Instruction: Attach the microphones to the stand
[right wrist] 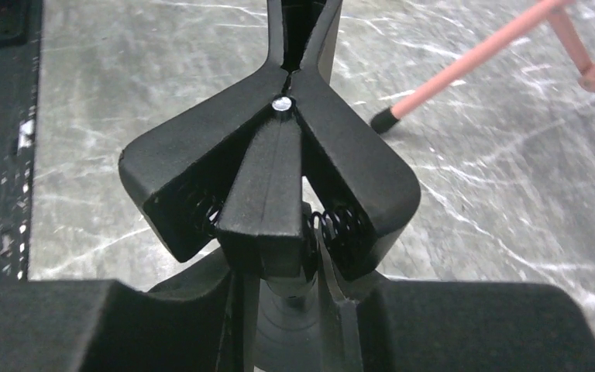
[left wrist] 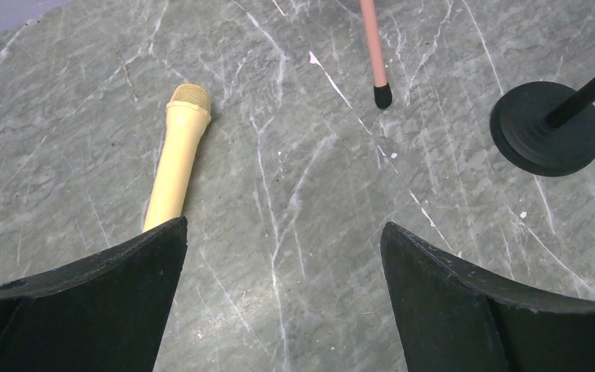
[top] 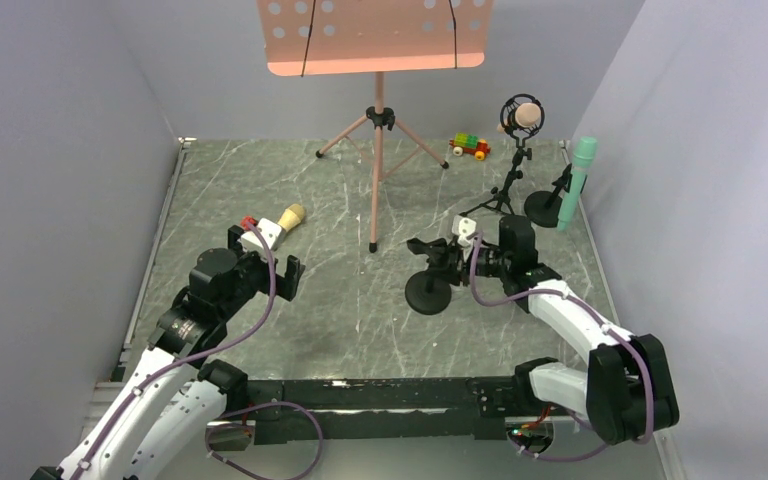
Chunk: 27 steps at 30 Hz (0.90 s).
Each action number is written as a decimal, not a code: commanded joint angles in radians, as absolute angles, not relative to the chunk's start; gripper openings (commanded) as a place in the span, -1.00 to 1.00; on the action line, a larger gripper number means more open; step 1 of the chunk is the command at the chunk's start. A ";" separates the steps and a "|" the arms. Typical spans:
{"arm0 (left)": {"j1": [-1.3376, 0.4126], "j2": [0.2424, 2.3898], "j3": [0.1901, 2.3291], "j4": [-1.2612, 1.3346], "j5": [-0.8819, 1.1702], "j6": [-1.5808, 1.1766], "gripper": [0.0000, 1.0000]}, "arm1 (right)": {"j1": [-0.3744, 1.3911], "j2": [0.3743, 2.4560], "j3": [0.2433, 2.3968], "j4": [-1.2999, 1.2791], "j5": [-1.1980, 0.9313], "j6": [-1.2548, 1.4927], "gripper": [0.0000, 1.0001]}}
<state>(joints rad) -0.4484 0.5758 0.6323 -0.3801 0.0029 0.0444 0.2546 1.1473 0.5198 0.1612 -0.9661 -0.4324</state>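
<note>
A pale yellow microphone [top: 290, 215] [left wrist: 177, 155] lies flat on the table, its tail under my left gripper's fingers. That left gripper [top: 265, 258] [left wrist: 283, 225] hovers open just near of it with only bare table between its fingers. A black round-based stand [top: 428, 295] stands mid-table, and its spring clip [right wrist: 279, 178] fills the right wrist view. My right gripper [top: 438, 258] [right wrist: 310, 310] is shut on the stand just under that empty clip. The salmon pink microphone [top: 526, 116] and the teal microphone [top: 580, 180] sit in two other stands at the back right.
A pink music stand [top: 378, 150] on a tripod stands at the back centre, one foot [left wrist: 383, 95] [right wrist: 385, 118] close to both grippers. A small brick toy car [top: 469, 146] lies to the right of it. Walls close in on the left, back and right.
</note>
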 commanded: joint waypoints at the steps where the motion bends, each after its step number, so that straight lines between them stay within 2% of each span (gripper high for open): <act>1: -0.445 0.575 0.635 -0.353 0.017 0.055 0.99 | 0.258 1.174 0.617 -0.096 -1.187 -0.695 -0.83; 8: -0.445 0.574 0.634 -0.354 0.013 0.055 0.99 | 0.256 1.516 1.008 -0.858 -1.300 -1.351 -0.87; 11: -0.445 0.575 0.634 -0.355 0.011 0.055 0.99 | 0.237 1.633 1.110 -1.041 -1.323 -1.515 -0.86; 14: -0.445 0.574 0.632 -0.354 0.008 0.057 0.99 | 0.228 1.612 1.070 -0.903 -1.298 -1.404 -0.84; 19: -0.446 0.582 0.635 -0.353 0.017 0.058 0.99 | 0.232 1.386 0.747 -0.145 -1.160 -0.808 -0.82; 24: -0.446 0.587 0.637 -0.355 0.019 0.057 0.99 | 0.231 1.359 0.685 -0.006 -1.116 -0.667 -0.81; 25: -0.446 0.586 0.635 -0.354 0.020 0.057 0.99 | 0.232 1.360 0.690 -0.015 -1.120 -0.677 -0.78; 26: -0.446 0.583 0.634 -0.355 0.019 0.055 0.99 | 0.231 1.366 0.701 -0.041 -1.126 -0.689 -0.66; 27: -0.445 0.581 0.634 -0.355 0.019 0.055 0.99 | 0.232 1.372 0.715 -0.080 -1.131 -0.703 -0.41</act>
